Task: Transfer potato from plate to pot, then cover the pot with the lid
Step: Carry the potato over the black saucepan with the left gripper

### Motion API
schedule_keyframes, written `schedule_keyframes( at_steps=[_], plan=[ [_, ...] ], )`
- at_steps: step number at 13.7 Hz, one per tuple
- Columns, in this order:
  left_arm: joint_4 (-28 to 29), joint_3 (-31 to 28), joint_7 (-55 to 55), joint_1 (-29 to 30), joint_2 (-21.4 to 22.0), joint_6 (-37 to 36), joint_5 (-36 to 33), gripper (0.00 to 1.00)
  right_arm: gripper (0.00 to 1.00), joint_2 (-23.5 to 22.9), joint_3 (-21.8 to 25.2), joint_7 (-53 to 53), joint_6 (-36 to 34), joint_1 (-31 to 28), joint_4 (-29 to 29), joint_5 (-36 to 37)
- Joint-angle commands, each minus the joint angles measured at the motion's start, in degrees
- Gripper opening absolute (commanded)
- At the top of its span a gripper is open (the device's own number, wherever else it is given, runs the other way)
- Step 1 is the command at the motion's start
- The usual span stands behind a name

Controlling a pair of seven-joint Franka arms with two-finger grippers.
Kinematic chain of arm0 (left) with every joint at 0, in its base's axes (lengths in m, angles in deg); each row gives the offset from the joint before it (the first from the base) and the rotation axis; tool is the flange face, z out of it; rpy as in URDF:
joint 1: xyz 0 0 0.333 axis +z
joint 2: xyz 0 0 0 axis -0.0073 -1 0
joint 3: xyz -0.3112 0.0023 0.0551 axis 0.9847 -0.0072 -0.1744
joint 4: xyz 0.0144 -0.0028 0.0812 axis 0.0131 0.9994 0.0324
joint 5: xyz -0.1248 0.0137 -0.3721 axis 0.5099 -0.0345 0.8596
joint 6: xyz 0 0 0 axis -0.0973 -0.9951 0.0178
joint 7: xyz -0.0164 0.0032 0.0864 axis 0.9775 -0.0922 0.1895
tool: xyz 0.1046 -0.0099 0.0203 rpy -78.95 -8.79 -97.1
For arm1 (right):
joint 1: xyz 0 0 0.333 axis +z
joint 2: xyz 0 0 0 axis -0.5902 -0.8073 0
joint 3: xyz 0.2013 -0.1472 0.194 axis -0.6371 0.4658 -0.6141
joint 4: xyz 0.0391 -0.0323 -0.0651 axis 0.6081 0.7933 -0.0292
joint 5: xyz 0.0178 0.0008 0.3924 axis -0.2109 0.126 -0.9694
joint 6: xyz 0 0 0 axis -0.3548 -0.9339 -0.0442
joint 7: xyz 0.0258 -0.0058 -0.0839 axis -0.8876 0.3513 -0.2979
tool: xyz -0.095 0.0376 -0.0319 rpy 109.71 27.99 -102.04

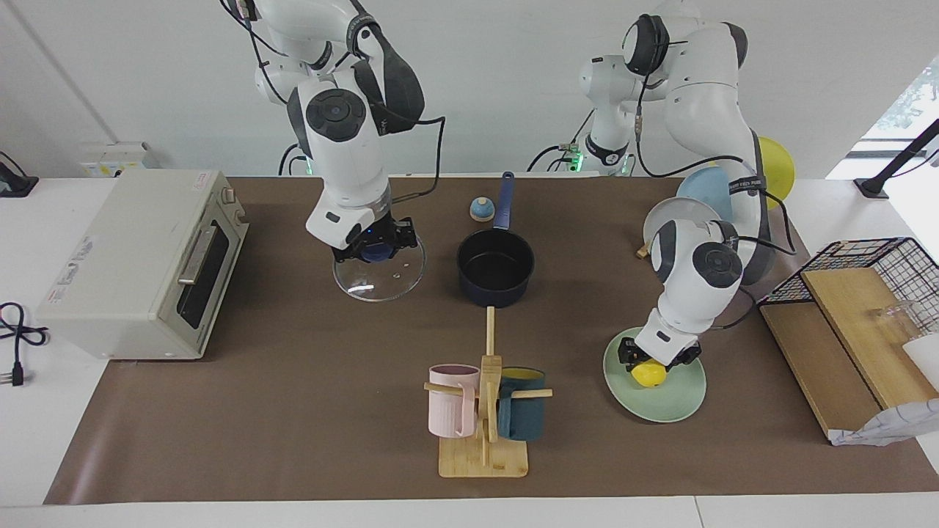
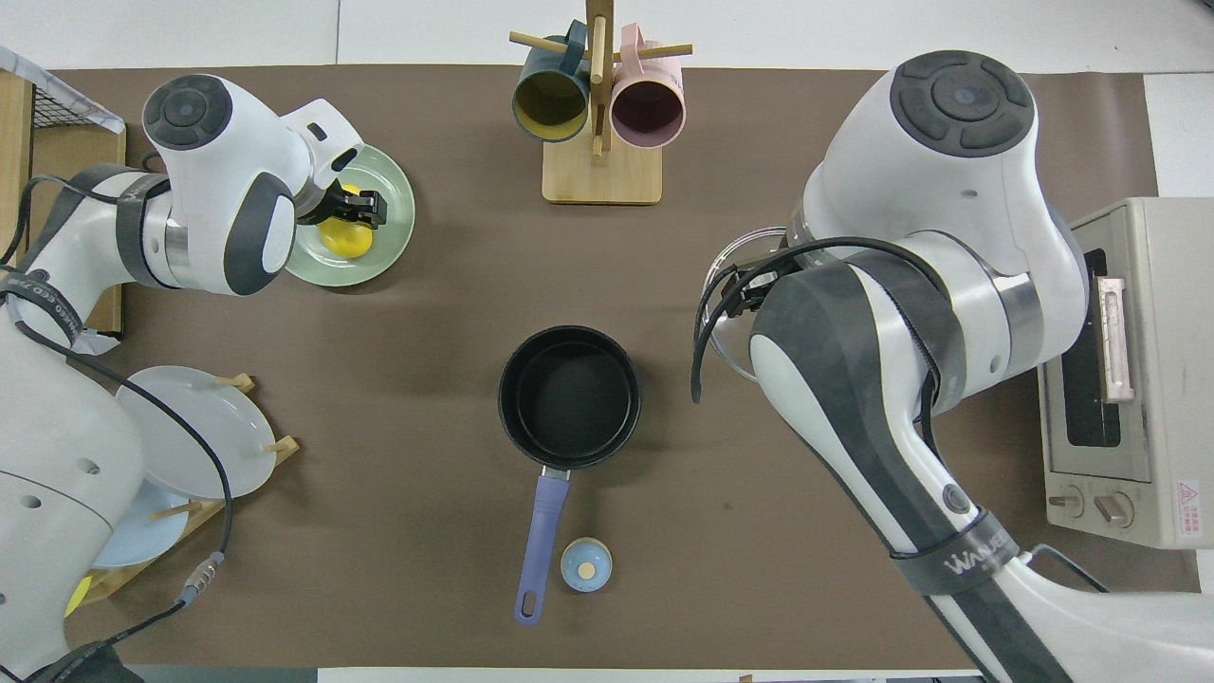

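Note:
The yellow potato (image 1: 648,375) (image 2: 347,239) lies on the mint-green plate (image 1: 673,400) (image 2: 395,216) toward the left arm's end of the table. My left gripper (image 1: 653,361) (image 2: 355,205) is down on it and closing on its upper part. The dark blue pot (image 1: 495,268) (image 2: 569,396) stands empty mid-table, its handle pointing toward the robots. Beside the pot, toward the right arm's end, my right gripper (image 1: 375,248) is shut on the blue knob of the glass lid (image 1: 381,282) (image 2: 732,267). In the overhead view the right arm hides most of the lid.
A toaster oven (image 1: 139,257) (image 2: 1129,370) stands at the right arm's end. A mug rack (image 1: 484,411) (image 2: 597,123) is farther from the robots than the pot. A small blue-topped knob (image 1: 481,210) (image 2: 586,564) lies beside the pot's handle. A plate rack (image 1: 689,213) and a wire basket (image 1: 873,271) stand at the left arm's end.

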Motion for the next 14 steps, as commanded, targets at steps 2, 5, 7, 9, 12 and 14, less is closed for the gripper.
schedule_keyframes(
  at_steps=[2, 5, 7, 9, 12, 14],
  plan=[
    [-4.81, -0.39, -0.21, -0.36, 5.52, -11.46, 5.67, 0.00, 0.00, 1.19, -0.45, 0.18, 0.20, -0.29, 1.37, 3.61],
    [-4.29, -0.31, -4.57, -1.50, 14.31, -20.77, 9.30, 0.00, 0.00, 1.19, -0.54, 0.27, 0.99, -0.29, 1.10, 3.98],
    [-2.55, -0.04, -10.28, -4.65, 19.32, -24.39, 9.56, 0.00, 0.00, 1.19, -0.54, 0.44, 0.90, -0.29, 1.19, 4.07],
    [0.97, -0.04, -14.95, -7.82, 23.81, -24.76, 11.57, 0.00, 0.00, 1.11, -0.54, 0.36, 1.16, -0.47, 1.19, 4.07],
    [9.21, -0.13, -22.59, -14.66, 29.44, -22.58, 11.85, 0.00, 0.00, 1.19, -0.54, 0.27, 1.07, -0.47, 1.19, 4.07],
    [16.67, -0.13, -26.29, -19.06, 32.78, -16.62, 11.85, 0.00, 0.00, 1.19, -0.54, 0.27, 0.99, -0.47, 1.19, 4.07]
  ],
)
